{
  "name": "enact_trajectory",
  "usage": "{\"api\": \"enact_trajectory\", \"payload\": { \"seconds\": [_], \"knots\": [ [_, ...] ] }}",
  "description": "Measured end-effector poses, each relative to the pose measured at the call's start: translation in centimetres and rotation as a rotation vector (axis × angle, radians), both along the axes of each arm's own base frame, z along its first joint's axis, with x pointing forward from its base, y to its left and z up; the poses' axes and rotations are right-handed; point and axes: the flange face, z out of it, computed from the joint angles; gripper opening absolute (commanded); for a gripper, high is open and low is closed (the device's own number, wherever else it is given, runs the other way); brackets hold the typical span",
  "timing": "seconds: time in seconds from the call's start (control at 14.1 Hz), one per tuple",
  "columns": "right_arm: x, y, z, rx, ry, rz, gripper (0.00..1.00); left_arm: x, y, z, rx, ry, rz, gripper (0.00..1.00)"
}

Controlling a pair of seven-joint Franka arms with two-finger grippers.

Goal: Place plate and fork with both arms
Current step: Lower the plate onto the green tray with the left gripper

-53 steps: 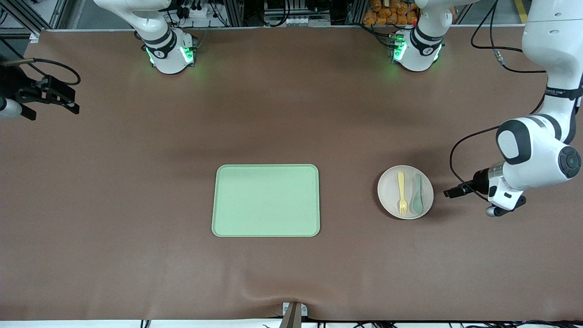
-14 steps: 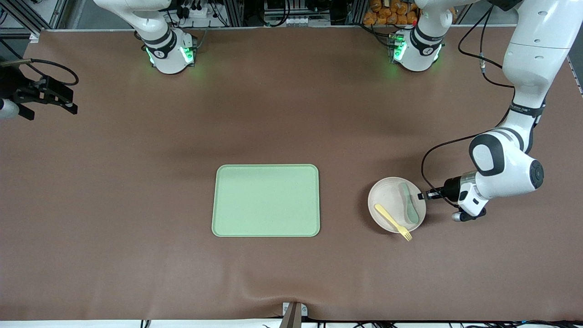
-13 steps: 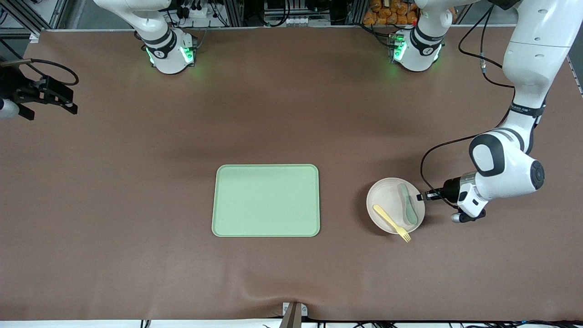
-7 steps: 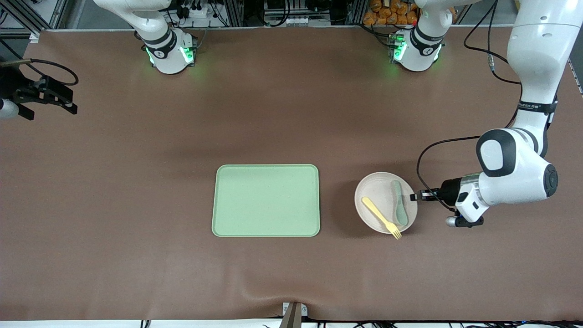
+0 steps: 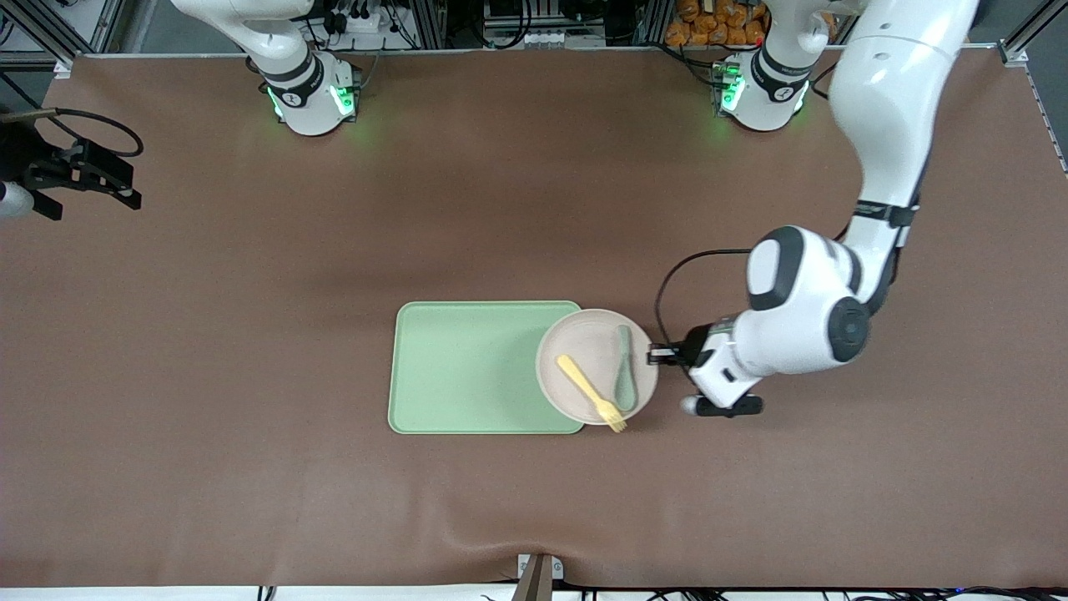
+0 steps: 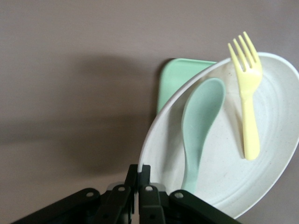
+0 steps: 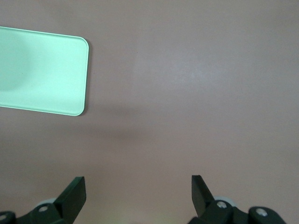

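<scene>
My left gripper (image 5: 653,355) is shut on the rim of the pale beige plate (image 5: 589,355) and holds it over the end of the light-green tray (image 5: 467,367) toward the left arm's side. The pale-yellow fork (image 5: 588,392) lies slantwise in the plate, its tines past the rim. In the left wrist view the gripper (image 6: 143,170) pinches the plate's (image 6: 271,154) rim, with the fork (image 6: 249,112) in it. My right gripper (image 5: 125,196) is open and empty, waiting over the table's edge at the right arm's end; the right wrist view shows its fingers (image 7: 74,193) wide apart.
A teal-green spoon (image 5: 625,376) lies in the plate beside the fork and shows in the left wrist view (image 6: 198,126). The tray's corner shows in the left wrist view (image 6: 175,81) and the right wrist view (image 7: 42,70). Brown table mat all around.
My left gripper has carried the plate with fork and spoon from the bare table toward the right arm's end, over the tray's edge. The right arm has not moved.
</scene>
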Motion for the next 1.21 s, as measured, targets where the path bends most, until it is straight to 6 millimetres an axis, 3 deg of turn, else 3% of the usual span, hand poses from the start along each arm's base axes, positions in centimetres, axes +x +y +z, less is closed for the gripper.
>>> {"api": "enact_trajectory", "payload": {
  "seconds": [0.21,0.43,0.57,1.21],
  "knots": [
    [0.1,-0.1,-0.1,0.000,0.000,-0.002,1.00,-0.3,-5.5,-2.5,0.041,-0.075,-0.034,0.00],
    [0.4,-0.2,-0.6,0.000,0.009,-0.003,1.00,-2.1,-11.9,-6.1,0.107,-0.171,-0.072,0.00],
    [0.8,0.0,-1.2,0.001,0.020,0.000,1.00,-3.0,-14.2,-8.1,0.109,-0.191,-0.075,0.00],
    [2.5,2.8,-4.8,0.064,0.086,0.039,1.00,-2.6,-12.9,-9.8,0.107,-0.146,-0.177,0.00]
  ]
}}
